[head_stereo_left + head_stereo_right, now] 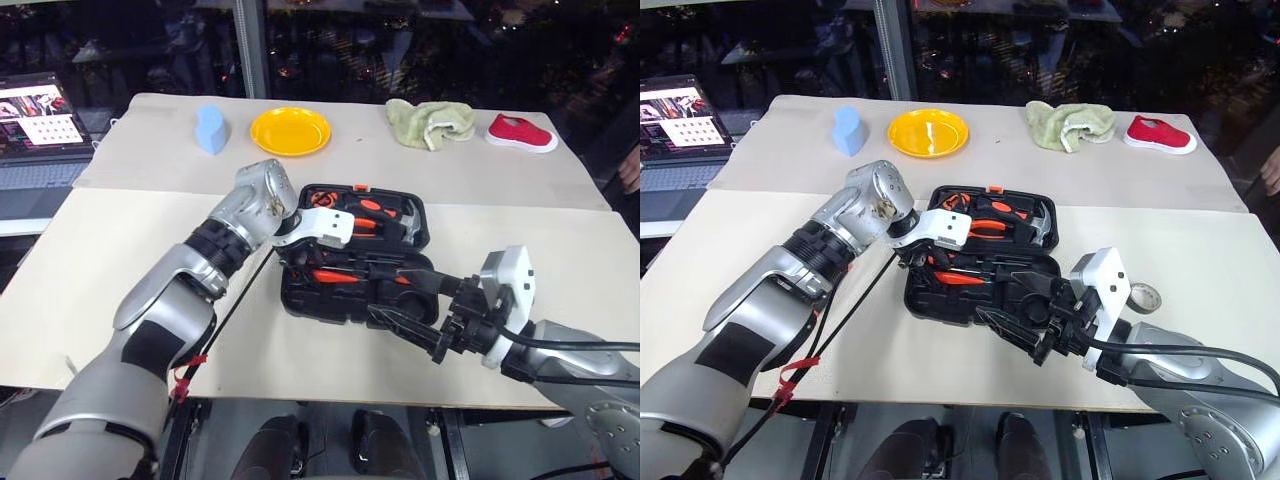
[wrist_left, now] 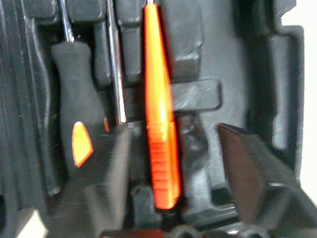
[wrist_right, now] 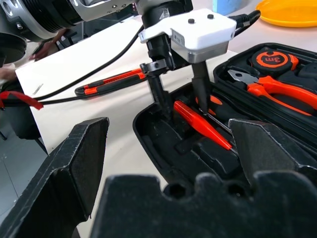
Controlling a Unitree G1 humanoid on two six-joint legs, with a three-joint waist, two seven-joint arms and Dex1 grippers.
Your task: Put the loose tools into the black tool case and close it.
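L gripper (image 3: 178,101) is hanging released over slim orange tester screwdriver (image 2: 159,124) lying in black tool case (image 1: 300,300); R gripper (image 1: 1025,330) is hovering wide open nearby.

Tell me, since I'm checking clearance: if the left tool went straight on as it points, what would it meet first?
Probably the slim orange tester screwdriver lying in the black tool case, between the open left tool; depth is unclear.

Open black tool case (image 1: 300,300) holds the slim orange tester screwdriver (image 2: 159,124); utility knife (image 3: 111,83) lies beside it.
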